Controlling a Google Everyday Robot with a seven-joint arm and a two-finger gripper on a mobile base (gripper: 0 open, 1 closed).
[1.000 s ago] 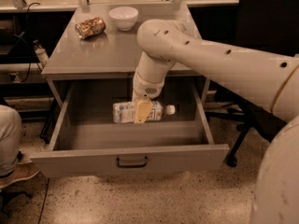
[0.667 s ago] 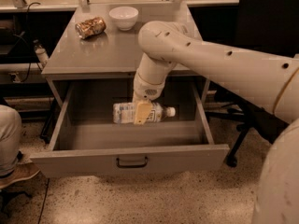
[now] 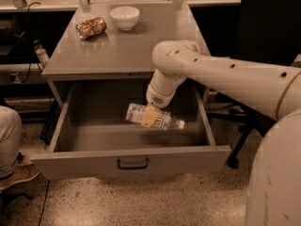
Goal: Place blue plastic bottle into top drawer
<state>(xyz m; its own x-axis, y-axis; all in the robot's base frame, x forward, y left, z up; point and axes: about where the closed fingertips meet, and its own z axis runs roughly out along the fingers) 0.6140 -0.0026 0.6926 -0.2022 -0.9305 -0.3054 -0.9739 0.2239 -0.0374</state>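
The blue plastic bottle (image 3: 165,122), clear with a pale label and a white cap, lies tilted inside the open top drawer (image 3: 89,160), cap end lower and to the right. My gripper (image 3: 150,116) reaches down into the drawer from the right. It is shut on the bottle's middle, and one yellowish finger pad (image 3: 150,117) lies across the label. The other finger is hidden behind the bottle. The drawer is pulled fully out, and its dark bar handle (image 3: 132,164) is at the front.
A brownish-gold can (image 3: 91,27) lies on its side next to a white bowl (image 3: 124,17) at the back of the cabinet top (image 3: 127,48). A black chair (image 3: 268,27) stands to the right. A person's leg (image 3: 8,138) is at the left edge.
My arm and gripper have shifted right with the bottle. The bottle has tilted, with its cap end dropping toward the drawer's right side.
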